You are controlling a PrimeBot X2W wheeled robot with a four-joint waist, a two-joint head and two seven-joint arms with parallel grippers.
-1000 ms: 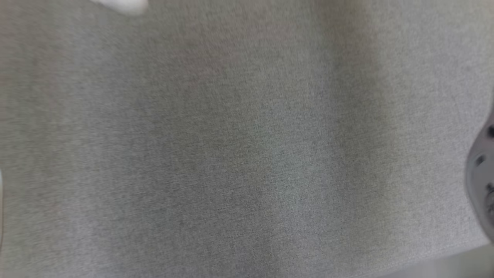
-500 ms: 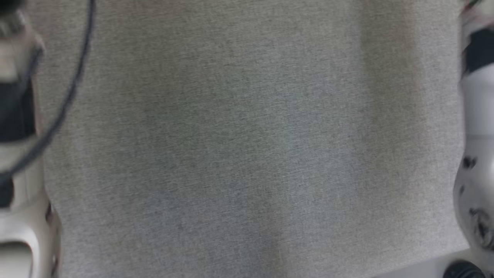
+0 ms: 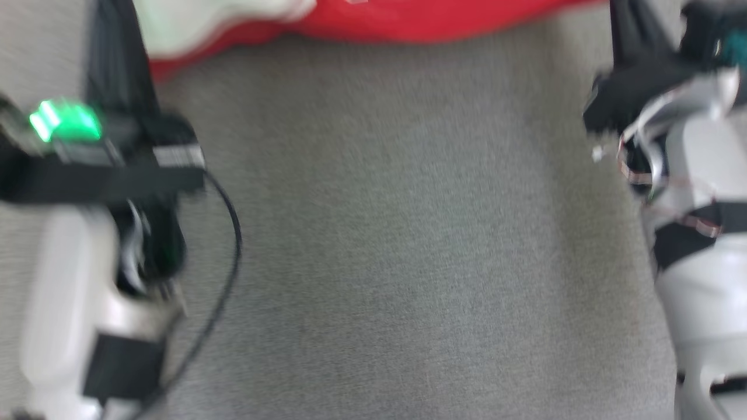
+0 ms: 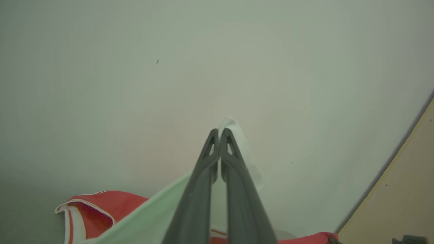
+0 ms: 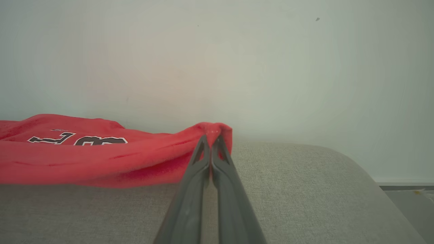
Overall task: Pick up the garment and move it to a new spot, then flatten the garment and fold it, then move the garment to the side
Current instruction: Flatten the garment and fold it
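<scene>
While left gripper (image 4: pixel 220 131) and right gripper (image 5: pixel 211 138) each pinch the garment (image 5: pixel 84 159), likely moving step; next: spread it flat.

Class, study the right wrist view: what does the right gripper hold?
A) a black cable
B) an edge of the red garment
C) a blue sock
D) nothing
B: the right gripper is shut on a bunched edge of the red garment.

Open grey cushion (image 3: pixel 408 262), garment (image 3: pixel 420 23) along far edge
</scene>
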